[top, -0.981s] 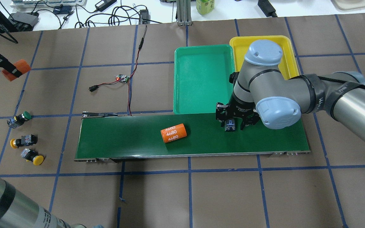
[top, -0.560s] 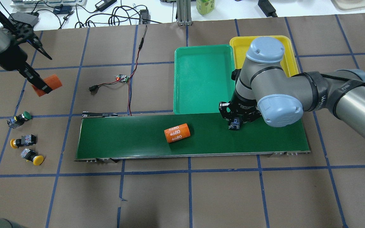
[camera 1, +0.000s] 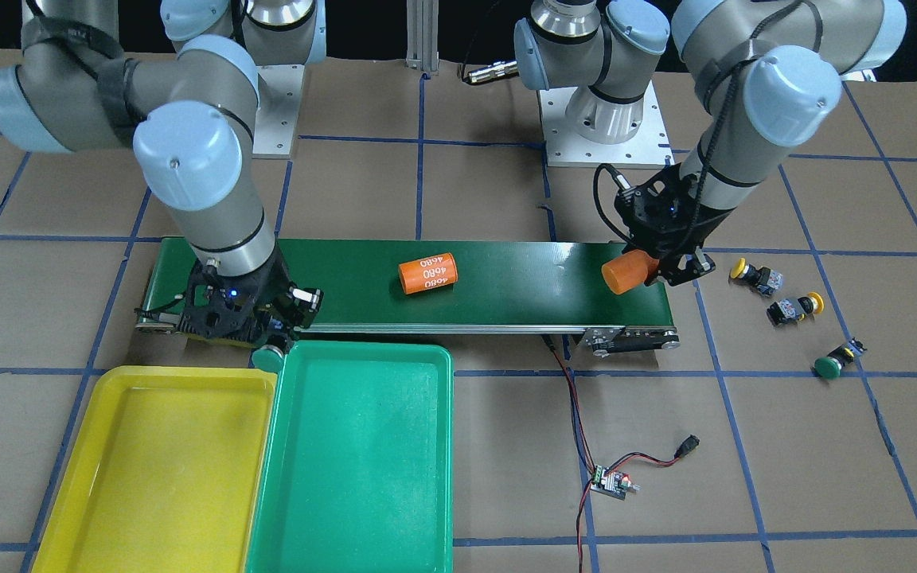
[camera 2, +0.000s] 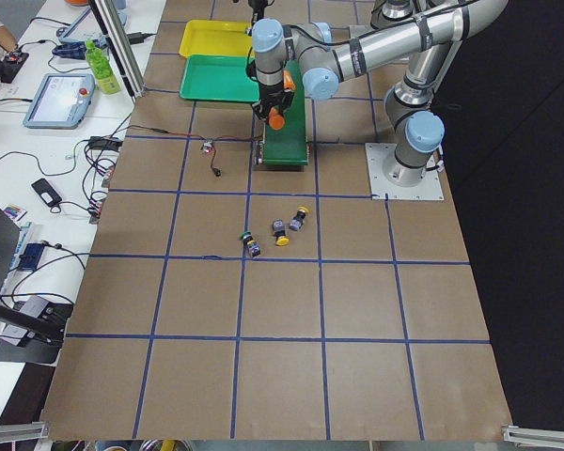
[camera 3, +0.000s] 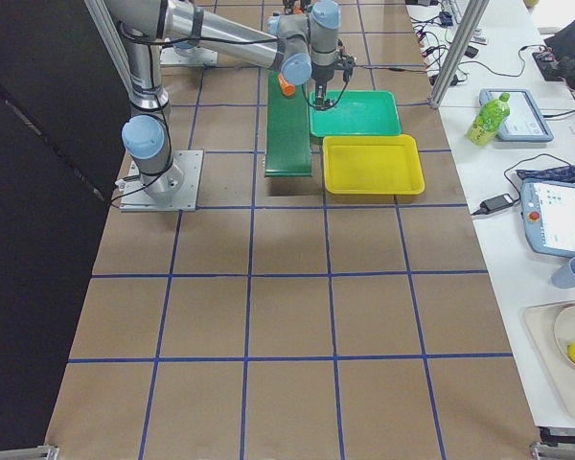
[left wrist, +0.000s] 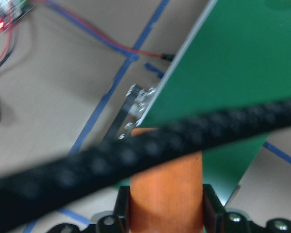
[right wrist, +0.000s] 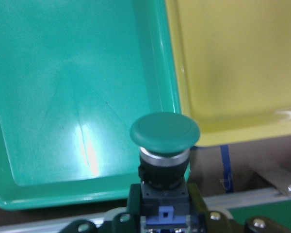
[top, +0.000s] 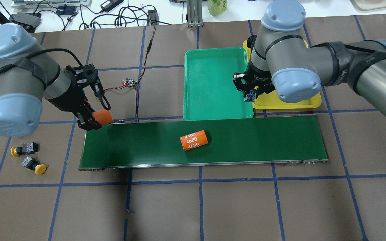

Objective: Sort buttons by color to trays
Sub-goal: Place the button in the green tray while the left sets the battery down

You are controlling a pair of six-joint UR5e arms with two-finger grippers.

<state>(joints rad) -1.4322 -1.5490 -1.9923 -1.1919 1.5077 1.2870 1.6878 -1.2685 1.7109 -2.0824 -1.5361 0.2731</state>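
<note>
Since leaving the belt [top: 246,144], right tool [top: 250,95], green button [right wrist: 165,132] gripped, by green tray [top: 213,85]

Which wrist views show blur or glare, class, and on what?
Left wrist view: a black cable crosses badly out of focus, over the orange cylinder. Right wrist view: a glare streak on the green tray; the green button is sharp.
</note>
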